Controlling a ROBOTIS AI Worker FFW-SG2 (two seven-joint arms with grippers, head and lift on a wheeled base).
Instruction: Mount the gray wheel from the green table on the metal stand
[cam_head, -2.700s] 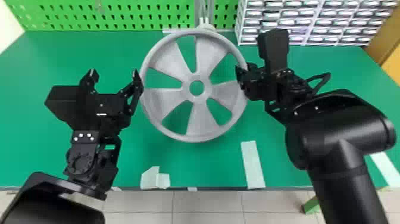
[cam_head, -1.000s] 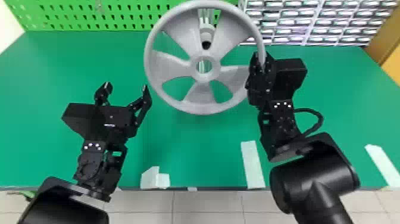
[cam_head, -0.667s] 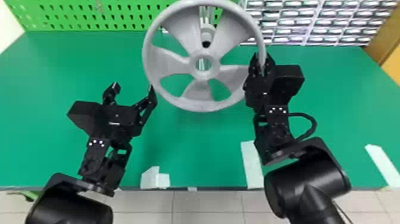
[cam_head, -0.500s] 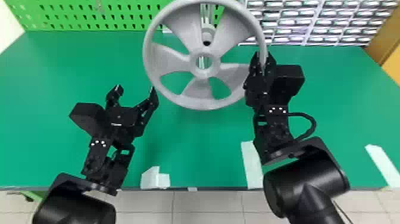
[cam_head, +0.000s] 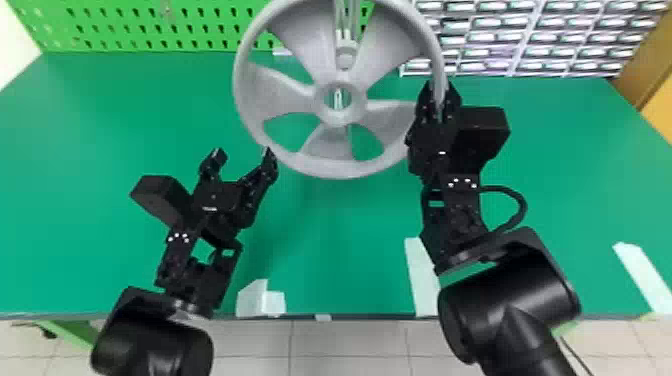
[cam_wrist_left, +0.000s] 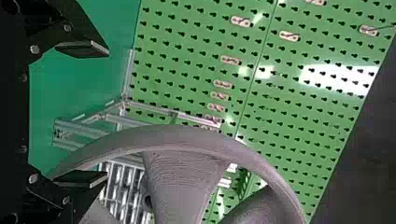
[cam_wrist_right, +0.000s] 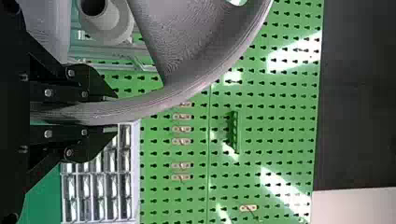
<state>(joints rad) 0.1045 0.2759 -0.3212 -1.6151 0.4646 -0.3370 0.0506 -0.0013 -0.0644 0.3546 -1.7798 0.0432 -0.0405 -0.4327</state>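
The wheel (cam_head: 319, 103) was gray, finely lined; the counter (cam_head: 330, 225) was solid green with white tape (cam_head: 422, 282); the pegboard (cam_wrist_left: 187, 60) was green, dotted with rows of black holes.

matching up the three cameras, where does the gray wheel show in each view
Head view: the gray wheel is at upper middle, its rim held in the right tool.
Left wrist view: the gray wheel lies partly behind one finger of the left tool.
Right wrist view: the gray wheel curves away from between the right tool's two fingers.
Shared landmark: the green pegboard, behind part of the wheel each time.
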